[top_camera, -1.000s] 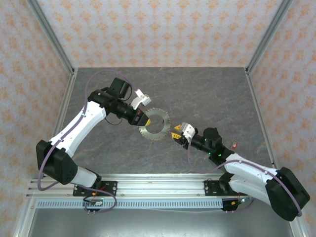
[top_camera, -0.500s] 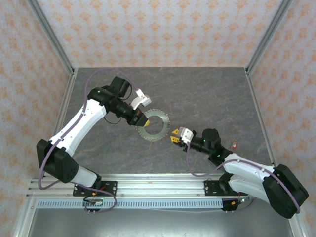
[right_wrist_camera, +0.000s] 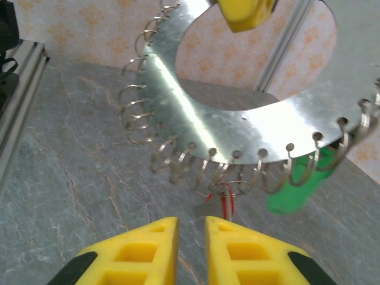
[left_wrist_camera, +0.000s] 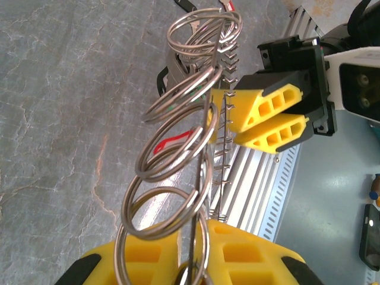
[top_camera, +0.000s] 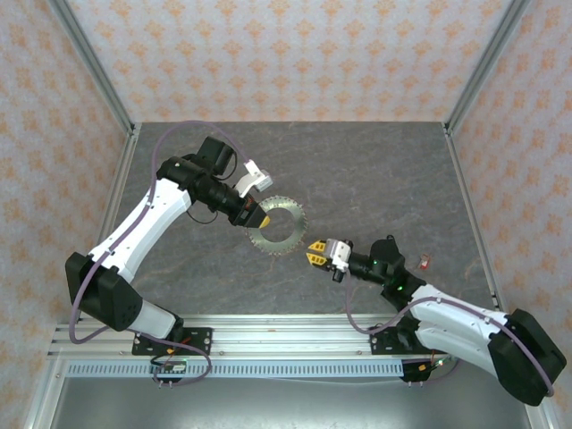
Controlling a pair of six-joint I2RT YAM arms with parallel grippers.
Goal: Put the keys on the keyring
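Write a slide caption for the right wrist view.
Left gripper holds the keyring up, green key hanging; right gripper empty just below.

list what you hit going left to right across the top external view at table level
left tool, shut on the rim of the keyring → the keyring itself → right tool, just past the ring's lower right edge → a small reddish item lying on the table near its right edge
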